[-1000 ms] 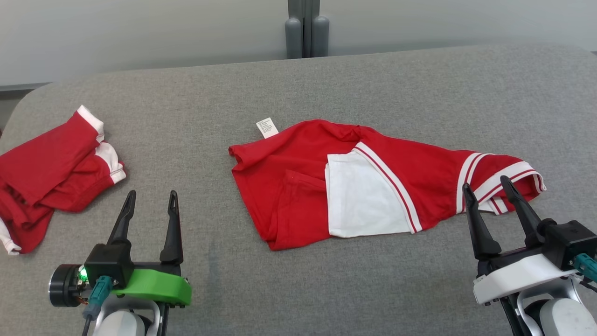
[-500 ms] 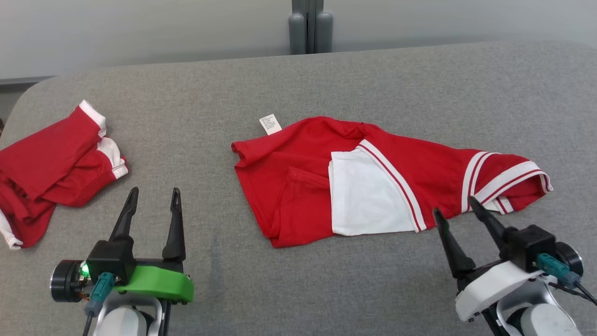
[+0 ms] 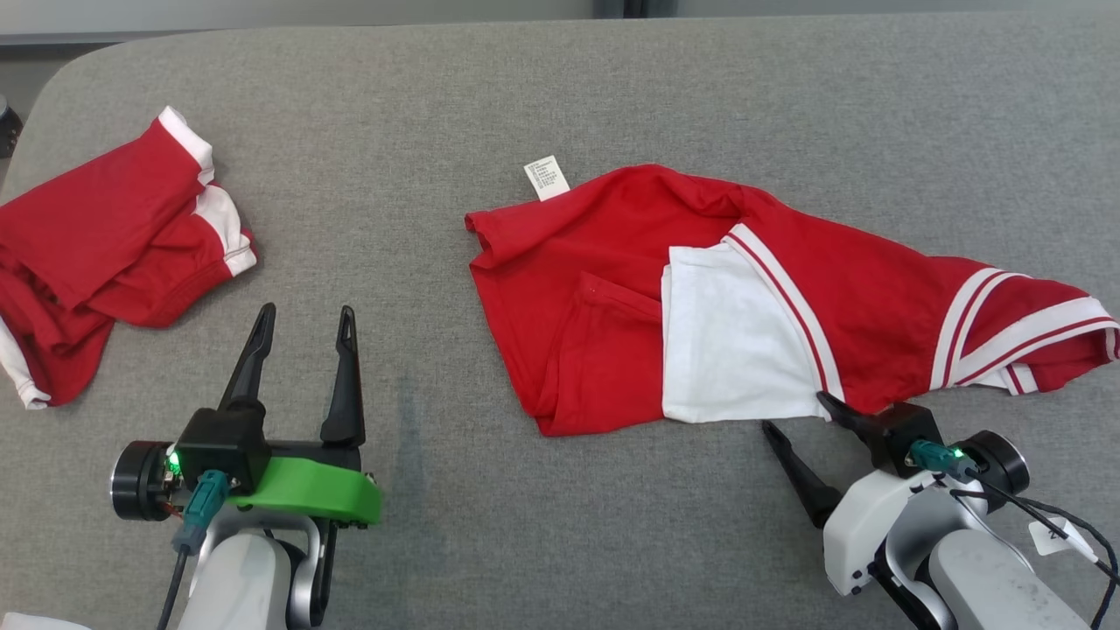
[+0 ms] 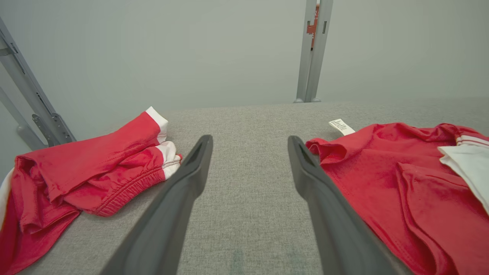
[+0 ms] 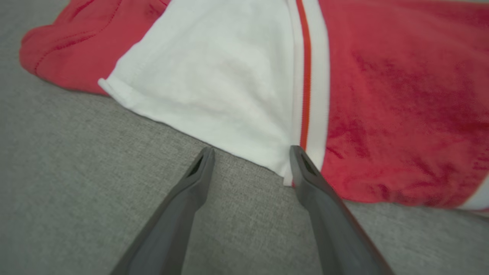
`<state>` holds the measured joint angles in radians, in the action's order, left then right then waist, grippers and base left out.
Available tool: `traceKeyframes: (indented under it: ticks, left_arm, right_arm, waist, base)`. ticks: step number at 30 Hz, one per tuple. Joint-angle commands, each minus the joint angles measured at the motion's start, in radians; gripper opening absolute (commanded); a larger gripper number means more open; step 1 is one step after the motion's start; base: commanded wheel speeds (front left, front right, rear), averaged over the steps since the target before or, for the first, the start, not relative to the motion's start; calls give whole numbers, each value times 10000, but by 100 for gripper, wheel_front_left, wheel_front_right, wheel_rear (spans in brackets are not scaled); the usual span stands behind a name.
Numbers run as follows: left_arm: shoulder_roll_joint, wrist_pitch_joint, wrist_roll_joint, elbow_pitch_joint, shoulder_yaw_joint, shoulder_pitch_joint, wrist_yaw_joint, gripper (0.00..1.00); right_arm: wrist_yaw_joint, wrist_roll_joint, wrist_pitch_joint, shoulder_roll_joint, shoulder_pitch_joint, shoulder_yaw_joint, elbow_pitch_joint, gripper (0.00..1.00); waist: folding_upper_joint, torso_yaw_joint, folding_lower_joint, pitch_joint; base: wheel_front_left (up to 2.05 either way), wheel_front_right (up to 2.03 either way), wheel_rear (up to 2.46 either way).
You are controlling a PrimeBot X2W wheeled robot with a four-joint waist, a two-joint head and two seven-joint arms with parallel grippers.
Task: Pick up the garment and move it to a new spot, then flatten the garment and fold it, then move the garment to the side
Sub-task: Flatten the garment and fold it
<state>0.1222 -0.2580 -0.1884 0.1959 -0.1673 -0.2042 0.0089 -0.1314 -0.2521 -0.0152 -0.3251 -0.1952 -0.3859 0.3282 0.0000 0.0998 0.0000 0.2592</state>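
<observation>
My right claw is down on the table, wide open and empty at the near hem of the crumpled red-and-white jersey garment; my left claw is hovering open, empty.

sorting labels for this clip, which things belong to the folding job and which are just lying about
In the job: spread red-and-white garment, right gripper open at its near edge, left gripper open.
Lying about: red bundle at the left, metal post.
</observation>
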Motion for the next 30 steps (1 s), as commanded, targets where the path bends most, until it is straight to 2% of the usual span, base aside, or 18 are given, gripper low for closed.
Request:
traceKeyframes:
  ticks: [1, 2, 3, 4, 10, 15, 21, 25, 30]
  left_arm:
    - [-7, -66, -13, 27, 6, -172, 3, 100]
    - [-13, -72, -12, 46, 10, -176, 7, 100]
    - [-15, -77, -6, 67, 14, -180, 10, 100]
    - [-17, -64, -8, 79, 21, -182, 8, 100]
    - [27, -79, 33, 131, 77, -161, 46, 100]
    - [59, -74, 38, 44, 117, -104, 78, 100]
    - [82, -76, 68, -90, 140, -23, 84, 100]
    - [87, -76, 81, -114, 90, -101, 27, 100]
    - [64, -77, 82, -124, 87, -204, 16, 100]
  right_arm:
    - [14, -27, 191, -54, -113, -183, 300, 100]
    - [14, -77, 245, -98, -143, -311, 391, 80]
    - [14, -97, 206, -177, -197, -459, 424, 24]
    - [14, -109, 155, -231, -237, -538, 425, 0]
    - [14, -217, -607, -376, -518, -541, -334, 0]
    - [14, -317, -1307, -320, -414, 134, -1472, 0]
    - [14, -385, -1600, 41, -564, 2319, -2058, 0]
    - [14, -407, -1597, 337, -514, 4134, -1605, 0]
    - [14, -561, -1674, 626, -354, 5834, -701, 0]
  waist:
    - [0, 60, 0, 87]
    - [0, 51, 0, 88]
    - [0, 38, 0, 84]
    - [0, 22, 0, 80]
    - [0, -162, 0, -27]
    - [0, -326, 0, -127]
    - [0, -448, 0, -118]
    - [0, -395, 0, -49]
    - [0, -304, 0, 33]
  base:
    - [0, 0, 0]
    - [0, 0, 0]
    - [0, 0, 0]
    - [0, 0, 0]
    - [0, 0, 0]
    - [0, 0, 0]
    - [0, 0, 0]
    - [0, 0, 0]
    - [0, 0, 0]
